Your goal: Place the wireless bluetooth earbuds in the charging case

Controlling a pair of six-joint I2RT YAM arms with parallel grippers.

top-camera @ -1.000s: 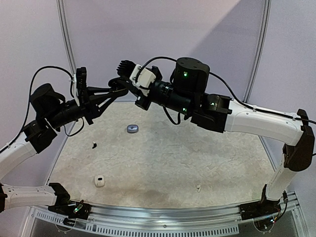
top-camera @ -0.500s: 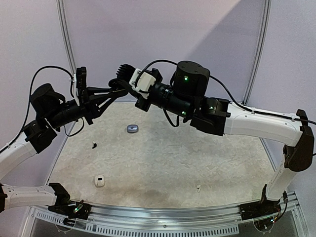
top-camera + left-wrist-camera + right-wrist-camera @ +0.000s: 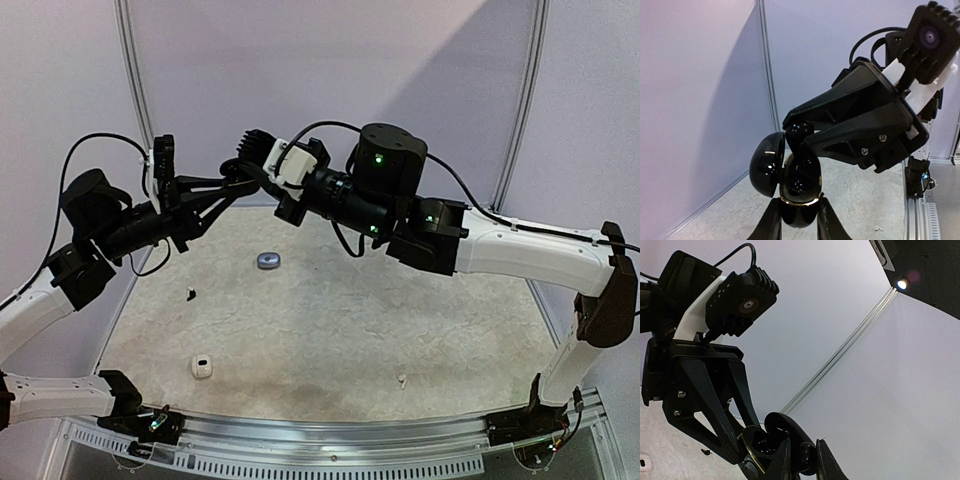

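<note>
Two pincers meet in the air. The left gripper (image 3: 798, 212) is pressed on the black charging case (image 3: 799, 182), whose lid stands open. The right gripper (image 3: 803, 457) pinches one black earbud (image 3: 800, 132) just over the hollow of it. Below, on the table (image 3: 400, 300), lie one grey case (image 3: 267, 260), one white case (image 3: 202, 366), one black bud (image 3: 189, 294) and one white bud (image 3: 402, 380).
</note>
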